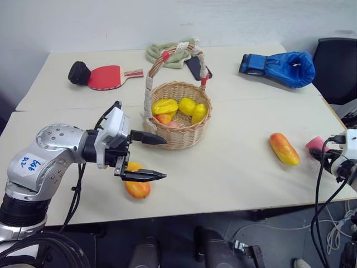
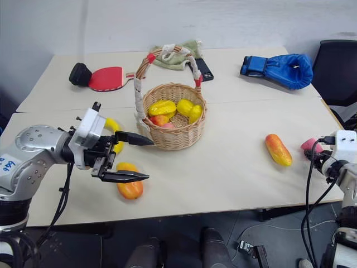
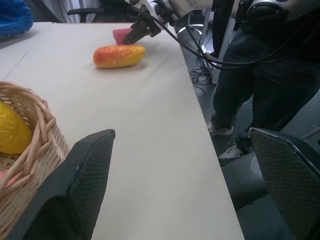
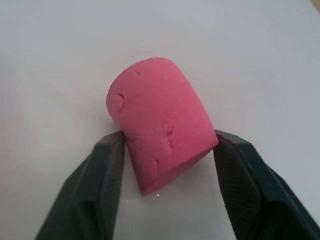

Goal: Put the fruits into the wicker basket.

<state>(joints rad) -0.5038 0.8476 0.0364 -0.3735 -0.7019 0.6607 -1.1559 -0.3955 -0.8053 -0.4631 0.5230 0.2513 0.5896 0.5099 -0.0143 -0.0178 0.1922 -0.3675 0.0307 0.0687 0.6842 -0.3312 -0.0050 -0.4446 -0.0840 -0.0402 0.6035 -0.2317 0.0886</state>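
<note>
The wicker basket stands mid-table and holds yellow fruits and a peach piece. One mango lies near the front edge, and a banana lies behind my left hand. My left gripper hovers open and empty above that mango, pointing right, just left of the basket. A second mango lies at the right. Beyond it, at the table's right edge, my right gripper is closed on a pink cylinder block.
At the back lie a red paddle, a green cloth, a black phone and a blue boxing glove. A dark chair stands at the far right. A person's legs stand beside the table's front edge.
</note>
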